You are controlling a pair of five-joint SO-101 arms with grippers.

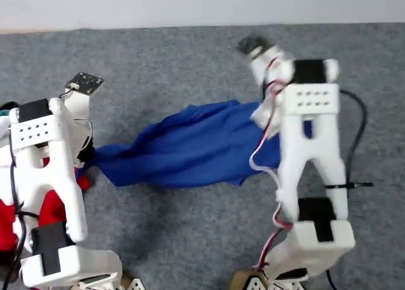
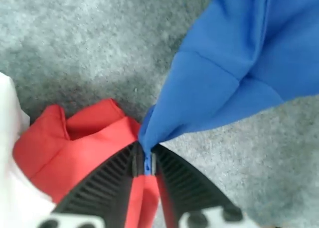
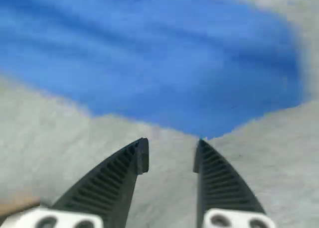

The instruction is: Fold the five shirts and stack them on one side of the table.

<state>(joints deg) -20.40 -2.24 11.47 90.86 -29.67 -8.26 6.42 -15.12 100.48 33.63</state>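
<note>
1. Table (image 1: 190, 239): grey, felt-like top, running past the high view's near and side edges.

2. Blue shirt (image 1: 190, 147): unfolded, spread in loose creases across the table's middle, between my two arms. My right arm covers its right-hand end in the high view.

3. Red shirt (image 2: 89, 138): bunched on the table under my left arm, touching the blue shirt's pinched corner. My arm hides most of it from above.

4. White cloth (image 2: 10, 138): beside the red shirt, cut off at the left wrist view's edge. I cannot tell whether it is a shirt.

5. My left tool (image 2: 144, 161): clenched on a corner of the blue shirt, a sliver of blue showing between the tips, low over the red shirt.

6. My right tool (image 3: 171, 156): released, jaws apart with bare table between them, just beside the blue shirt's edge; blurred.
</note>
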